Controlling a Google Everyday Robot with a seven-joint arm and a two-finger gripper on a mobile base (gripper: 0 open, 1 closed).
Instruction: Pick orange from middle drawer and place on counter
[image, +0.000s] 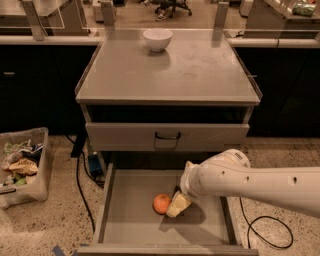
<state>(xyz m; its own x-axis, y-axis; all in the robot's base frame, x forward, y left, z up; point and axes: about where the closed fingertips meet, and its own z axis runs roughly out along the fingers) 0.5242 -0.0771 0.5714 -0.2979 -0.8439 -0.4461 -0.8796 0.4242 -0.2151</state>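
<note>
Down in the open drawer (129, 212), the hand (178, 204) sits low over the floor, just right of the orange (161, 203); how far open it is I cannot tell. Above the drawer, the tabletop (210, 75) carries a white bowl (157, 39) near its far edge.

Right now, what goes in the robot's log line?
stage: pick | claw: low in open grey metal middle drawer, beside small round orange fruit lying on its floor | grey brushed-metal counter: white bowl, no fruit yet
</note>
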